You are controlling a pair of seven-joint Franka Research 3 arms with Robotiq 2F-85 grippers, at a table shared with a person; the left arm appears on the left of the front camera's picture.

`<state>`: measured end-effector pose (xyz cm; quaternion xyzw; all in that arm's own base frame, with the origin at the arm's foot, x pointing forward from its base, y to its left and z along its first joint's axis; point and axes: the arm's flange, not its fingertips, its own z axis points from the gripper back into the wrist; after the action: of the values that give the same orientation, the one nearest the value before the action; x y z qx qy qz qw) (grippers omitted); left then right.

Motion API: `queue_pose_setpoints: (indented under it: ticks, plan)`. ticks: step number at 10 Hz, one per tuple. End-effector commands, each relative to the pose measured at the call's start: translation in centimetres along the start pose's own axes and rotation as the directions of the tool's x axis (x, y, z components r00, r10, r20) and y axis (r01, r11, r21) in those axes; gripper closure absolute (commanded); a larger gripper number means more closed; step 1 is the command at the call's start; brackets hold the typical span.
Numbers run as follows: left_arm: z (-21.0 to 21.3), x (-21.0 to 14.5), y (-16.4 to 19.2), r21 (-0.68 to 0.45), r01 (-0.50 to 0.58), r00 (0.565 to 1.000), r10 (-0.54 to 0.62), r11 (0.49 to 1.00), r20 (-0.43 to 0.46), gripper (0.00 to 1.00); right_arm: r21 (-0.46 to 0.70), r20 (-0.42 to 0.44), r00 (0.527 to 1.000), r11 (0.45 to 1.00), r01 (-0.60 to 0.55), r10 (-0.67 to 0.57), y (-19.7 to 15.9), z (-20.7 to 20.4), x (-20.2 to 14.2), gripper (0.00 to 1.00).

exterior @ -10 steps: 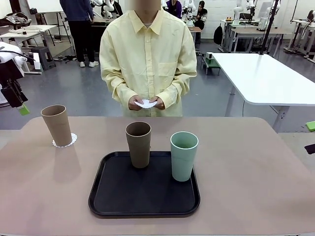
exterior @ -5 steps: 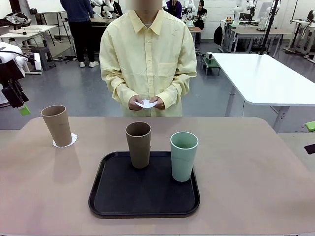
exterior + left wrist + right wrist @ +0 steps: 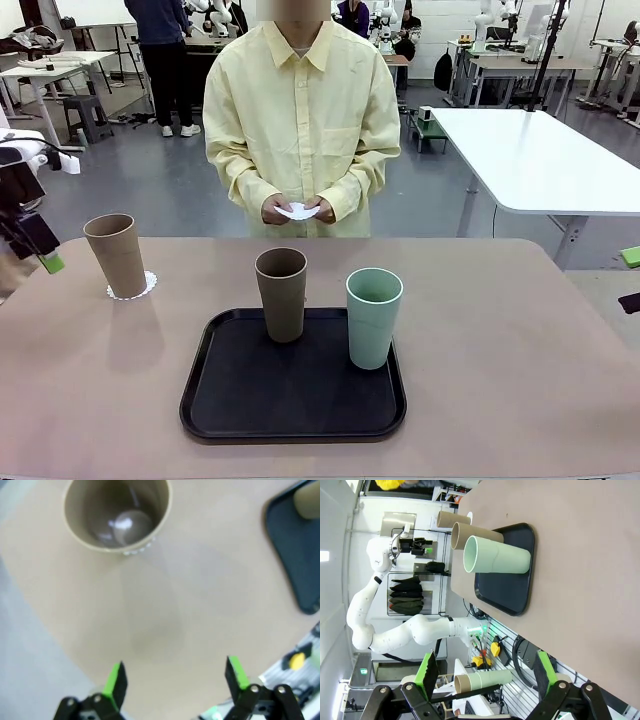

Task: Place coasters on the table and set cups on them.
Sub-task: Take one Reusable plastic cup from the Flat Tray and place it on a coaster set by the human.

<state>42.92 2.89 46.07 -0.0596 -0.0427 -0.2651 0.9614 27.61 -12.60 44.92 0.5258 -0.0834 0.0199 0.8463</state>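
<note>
While the person (image 3: 300, 120) in a pale yellow shirt is standing at the far side, the wide beige-brown table (image 3: 520, 340) is carrying a black tray (image 3: 230, 400) near its front middle. On that tray the dark brown cup (image 3: 281, 295) is standing upright at the back and the mint green cup (image 3: 373, 318) is standing upright just to its right, the two close but apart. The light tan cup (image 3: 116, 255) is sitting upright on a white lacy coaster (image 3: 147, 283) on the bare table, well left of the tray. The person's two hands (image 3: 275, 209) are holding another white coaster (image 3: 297, 211) together at waist height, above the table's far edge. The left gripper (image 3: 175, 672) is hovering over the table's left edge near the tan cup, its green-padded fingers spread wide with nothing between them. The right gripper (image 3: 486, 672) is hanging off the table's right side, its fingers likewise spread apart and gripping nothing.
</note>
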Motion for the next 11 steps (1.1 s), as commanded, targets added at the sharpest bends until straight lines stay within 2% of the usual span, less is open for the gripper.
queue_pose_setpoints:
  ticks: [1,2,4,5,6,9,11]
  plan:
    - [0.9,-0.8,-2.1,0.022,-0.041,0.999,0.041,0.999,0.004,0.00,0.021,0.007,1.000,1.000,-0.011,0.011,0.0,0.0,0.2,0.00]
    - [0.0,0.0,0.0,0.000,0.000,1.000,0.000,1.000,0.000,0.00,0.021,0.007,1.000,1.000,-0.011,0.011,0.0,0.0,0.2,0.00]
    - [0.4,-0.4,-1.0,0.000,-0.030,1.000,0.030,1.000,0.008,0.00,0.021,0.007,1.000,1.000,-0.011,0.011,0.0,0.0,0.2,0.00]
    - [1.4,-2.5,0.4,-0.264,0.069,0.984,-0.023,0.962,0.176,0.00,0.021,0.007,1.000,1.000,-0.011,0.011,0.0,0.0,0.2,0.00]
    - [2.0,-4.9,2.0,-0.443,0.120,0.960,0.009,0.889,0.279,0.00,0.021,0.007,1.000,1.000,-0.011,0.011,0.0,0.0,0.2,0.00]
    - [2.5,-9.7,8.1,-0.630,0.101,0.902,0.195,0.770,0.384,0.00,0.021,0.007,1.000,1.000,-0.011,0.011,0.0,0.0,0.2,0.00]
    - [1.2,-12.7,13.3,-0.743,0.060,0.885,0.309,0.667,0.349,0.00,0.021,0.007,1.000,1.000,-0.011,0.011,0.0,0.0,0.2,0.00]
